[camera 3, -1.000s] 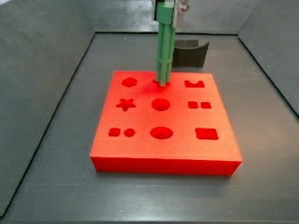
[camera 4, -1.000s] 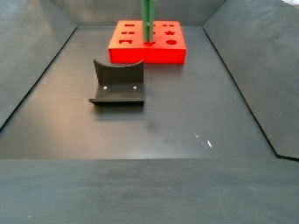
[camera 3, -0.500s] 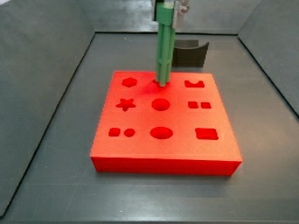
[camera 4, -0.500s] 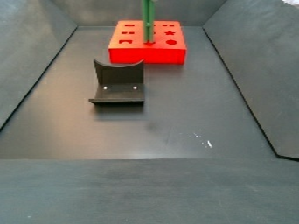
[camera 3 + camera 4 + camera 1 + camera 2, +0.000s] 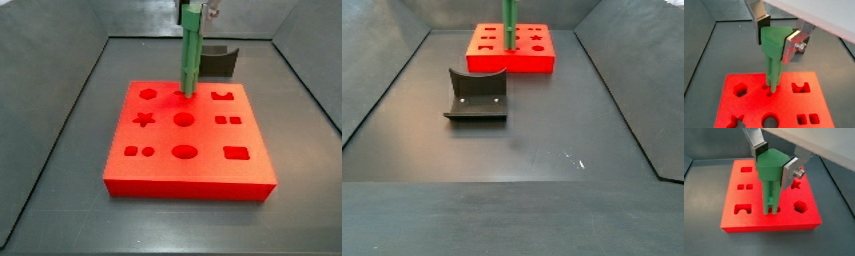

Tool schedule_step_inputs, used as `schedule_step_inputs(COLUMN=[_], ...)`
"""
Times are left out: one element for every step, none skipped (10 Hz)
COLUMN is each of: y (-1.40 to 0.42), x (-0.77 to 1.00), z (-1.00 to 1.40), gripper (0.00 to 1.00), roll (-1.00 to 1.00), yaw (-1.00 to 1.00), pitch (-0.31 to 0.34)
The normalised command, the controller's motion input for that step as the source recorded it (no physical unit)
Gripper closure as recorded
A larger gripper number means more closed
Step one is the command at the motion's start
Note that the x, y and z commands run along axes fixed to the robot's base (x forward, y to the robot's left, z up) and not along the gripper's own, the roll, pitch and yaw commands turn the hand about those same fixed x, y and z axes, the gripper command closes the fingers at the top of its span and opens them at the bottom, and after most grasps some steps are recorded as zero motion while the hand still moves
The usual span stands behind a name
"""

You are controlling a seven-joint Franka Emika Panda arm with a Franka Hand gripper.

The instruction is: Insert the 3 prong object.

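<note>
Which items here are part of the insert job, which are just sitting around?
In the job: 3 prong object, upright, tips at the red block; gripper shut on it above the block.
Idle: fixture on the floor, apart from the block.

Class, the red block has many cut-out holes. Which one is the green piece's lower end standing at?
The hole in the middle of the far row, between the hexagon hole and the U-shaped hole. The gripper holds the 3 prong object upright there.
</note>
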Motion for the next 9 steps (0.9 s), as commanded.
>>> schedule_step_inputs(y=[0.03,0.00,-0.08,-0.12,-0.19,-0.14,-0.02,0.00,0.03], x=[0.00,-0.20,-0.04,-0.01,-0.06,0.00,0.00,-0.07,-0.04], z=[0.16,0.12,0.02,0.00,0.00,0.00,-0.01,0.00,0.00], gripper=[1.00,1.00,1.00,1.00,1.00,1.00,1.00,1.00,1.00], roll=[-0.27,-0.14,0.00,0.04,0.10,0.10,0.07,0.05,0.03], yaw=[0.00,0.00,0.00,0.03,0.01,0.02,0.00,0.00,0.00], pitch=[-0.034,-0.061,-0.031,0.000,-0.007,0.000,0.000,0.000,0.000])
